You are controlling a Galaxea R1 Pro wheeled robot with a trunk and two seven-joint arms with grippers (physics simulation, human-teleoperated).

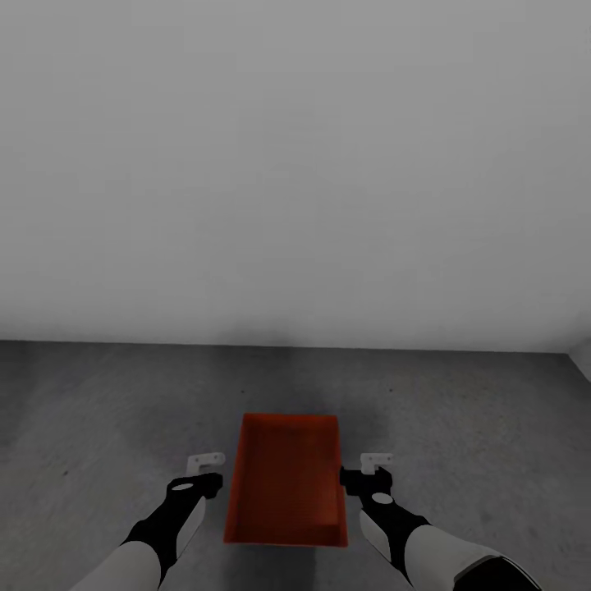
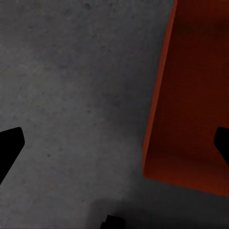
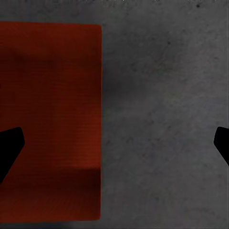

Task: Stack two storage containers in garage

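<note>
One orange-red storage container [image 1: 287, 480] sits on the dark grey floor [image 1: 98, 410] of the garage, a short way out from the plain white wall [image 1: 295, 164], its open top facing up and its long sides running away from the robot. The left pincer [image 1: 206, 468] stands just beside the bin's left wall and the right pincer [image 1: 367, 469] just beside its right wall, neither gripping it. In each wrist view the two dark fingertips sit far apart at opposite edges, so both pincers are spread wide with nothing between them (one tip of each hangs over the bin's red wall, the other over bare concrete). I judge the first placement done: this bin looks set down. The next move calls for fetching the second container and lowering it squarely onto this one.
</note>
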